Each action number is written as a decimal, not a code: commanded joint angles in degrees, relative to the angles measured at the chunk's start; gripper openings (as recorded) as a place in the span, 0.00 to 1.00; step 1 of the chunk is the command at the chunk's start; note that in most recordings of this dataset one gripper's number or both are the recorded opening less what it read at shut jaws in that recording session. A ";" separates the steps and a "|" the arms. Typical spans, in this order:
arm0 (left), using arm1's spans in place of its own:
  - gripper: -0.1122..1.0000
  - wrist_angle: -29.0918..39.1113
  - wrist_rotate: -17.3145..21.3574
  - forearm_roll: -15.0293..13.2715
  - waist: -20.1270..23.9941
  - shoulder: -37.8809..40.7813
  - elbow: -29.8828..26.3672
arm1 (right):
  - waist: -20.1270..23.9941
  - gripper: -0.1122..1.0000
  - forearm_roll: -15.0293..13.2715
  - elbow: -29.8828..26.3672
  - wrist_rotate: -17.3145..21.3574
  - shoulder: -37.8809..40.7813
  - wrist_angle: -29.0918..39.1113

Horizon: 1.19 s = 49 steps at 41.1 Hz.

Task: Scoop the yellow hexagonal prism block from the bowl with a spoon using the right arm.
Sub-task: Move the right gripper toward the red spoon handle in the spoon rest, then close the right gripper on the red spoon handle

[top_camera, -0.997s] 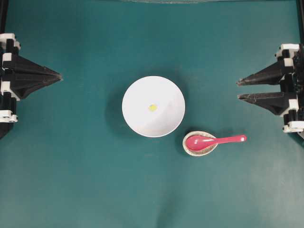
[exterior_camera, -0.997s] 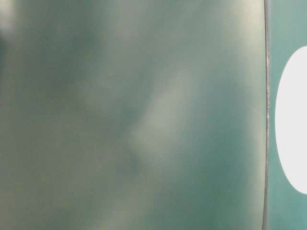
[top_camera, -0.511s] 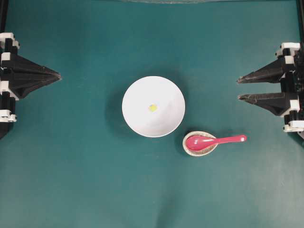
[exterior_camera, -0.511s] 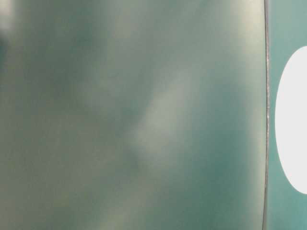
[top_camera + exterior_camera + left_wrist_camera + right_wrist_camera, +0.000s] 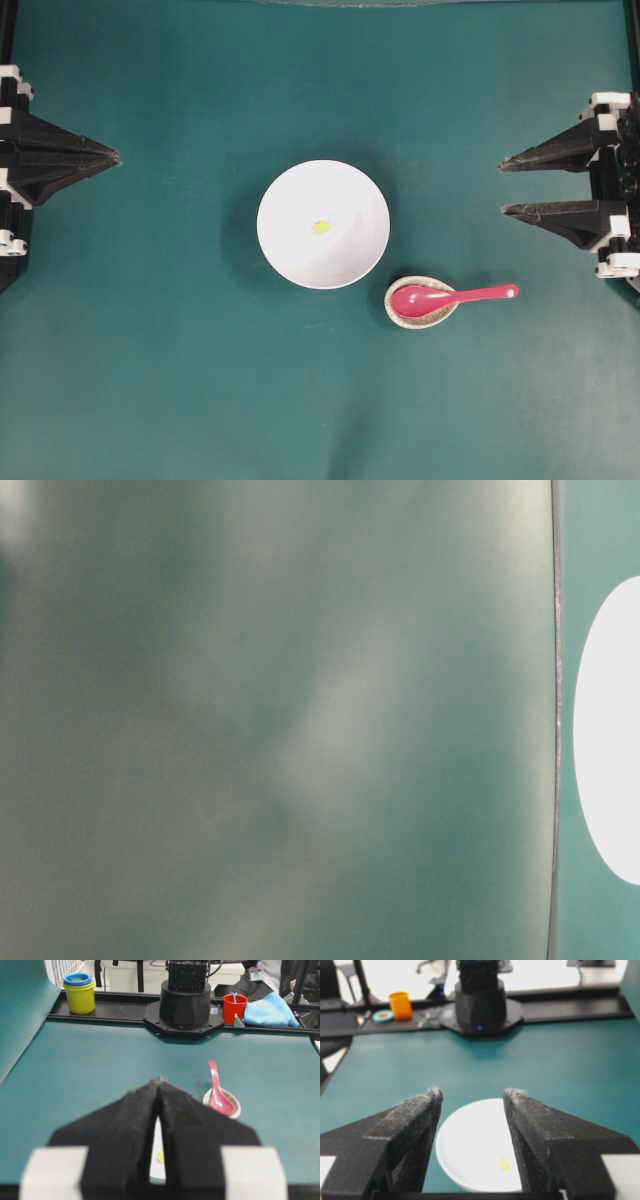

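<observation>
While its two black fingers stand well apart, the right arm's gripper (image 5: 502,186) holds nothing and touches nothing, at the right edge of the teal table (image 5: 180,350), well apart from the dishes. Opposite, the left gripper (image 5: 115,157) has its fingers pressed together into a single point, also empty and clear of everything.

From overhead, the large round plain white bowl (image 5: 323,190) sits mid-table with the tiny bright yellow hexagonal prism block (image 5: 321,227) lying near its centre. Just beside the bowl, toward the lower right, the glossy pink-red soup spoon (image 5: 450,296) rests with its oval scoop in a small speckled beige oval dish (image 5: 400,313), its short straight handle pointing toward the right gripper's side.

Between the spread fingers, the right wrist camera shows the bowl and the block but not the spoon. Past its closed fingers, the left wrist camera shows the spoon in the dish and only a sliver of the bowl; behind stand a red cup (image 5: 235,1008), a blue cloth (image 5: 270,1012) and a yellow cup stack (image 5: 80,994). At table level all is a blur, save a white shape at the right edge.
</observation>
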 commanded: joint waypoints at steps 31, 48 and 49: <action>0.10 2.81 0.79 0.18 -1.32 -0.62 -1.85 | 14.06 0.62 12.04 11.95 0.35 20.13 -28.39; 0.10 3.96 0.79 0.18 -1.32 -0.70 -1.85 | 24.79 0.62 21.53 12.30 0.44 35.16 -39.29; 0.10 4.04 0.79 0.18 -1.32 -0.70 -1.85 | 25.05 0.62 21.80 12.30 0.53 35.68 -39.38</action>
